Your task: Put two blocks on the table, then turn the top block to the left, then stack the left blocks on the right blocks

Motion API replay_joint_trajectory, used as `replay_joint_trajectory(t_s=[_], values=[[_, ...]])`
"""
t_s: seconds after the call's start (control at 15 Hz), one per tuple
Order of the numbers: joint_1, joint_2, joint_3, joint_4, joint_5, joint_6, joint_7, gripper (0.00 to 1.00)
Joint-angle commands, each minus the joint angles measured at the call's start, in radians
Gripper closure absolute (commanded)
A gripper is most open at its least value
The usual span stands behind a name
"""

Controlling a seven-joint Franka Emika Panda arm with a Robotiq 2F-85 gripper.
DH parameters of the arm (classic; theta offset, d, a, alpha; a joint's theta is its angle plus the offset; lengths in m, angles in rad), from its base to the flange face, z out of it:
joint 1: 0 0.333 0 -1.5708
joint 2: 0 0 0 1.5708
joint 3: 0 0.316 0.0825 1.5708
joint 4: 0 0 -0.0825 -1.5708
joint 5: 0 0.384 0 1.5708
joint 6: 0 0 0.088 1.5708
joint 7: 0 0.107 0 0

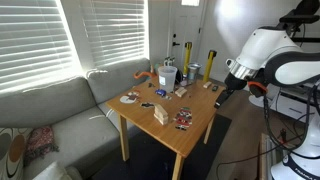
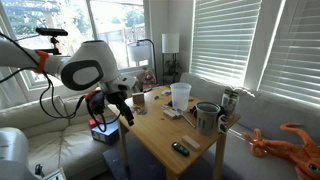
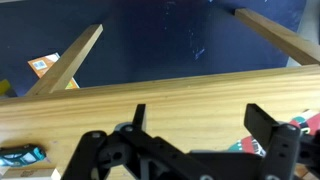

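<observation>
A pale-tan wooden block stack stands on the light-wood table, near its front left part. My gripper hangs beside the table's right edge, apart from the blocks. It also shows in an exterior view at the table's left corner. In the wrist view the gripper is open and empty, with its two black fingers over the table's wooden edge. A block shows at the bottom left of the wrist view.
A white cup, a metal mug and small dark clutter stand on the table. Red-green clutter lies by the right finger. A grey sofa is beside the table.
</observation>
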Motion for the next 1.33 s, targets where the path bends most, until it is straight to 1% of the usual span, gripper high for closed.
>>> replay_joint_trajectory(t_s=[0.0,0.13,0.2,0.33,0.53,0.6,0.67,0.73,0.87,1.07,1.2,1.27], values=[[0.001,0.001,-0.001,-0.003,-0.001,-0.004,0.0,0.0],[0.001,0.005,-0.001,-0.008,-0.001,-0.004,0.0,0.0],[-0.006,0.012,0.022,0.018,-0.001,0.004,0.042,0.0],[0.004,0.021,0.043,0.087,0.027,-0.043,0.103,0.0],[-0.003,0.045,0.105,0.195,0.015,-0.119,0.202,0.0],[0.0,0.06,0.121,0.23,0.009,-0.14,0.217,0.0],[0.002,0.08,0.14,0.27,0.001,-0.171,0.229,0.0],[-0.012,0.108,0.171,0.314,-0.024,-0.195,0.26,0.0],[-0.016,0.17,0.195,0.406,-0.035,-0.244,0.291,0.0],[-0.012,0.274,0.208,0.534,-0.033,-0.32,0.334,0.0],[0.005,0.347,0.199,0.607,-0.022,-0.354,0.339,0.0],[0.023,0.25,0.178,0.5,-0.021,-0.295,0.312,0.0]])
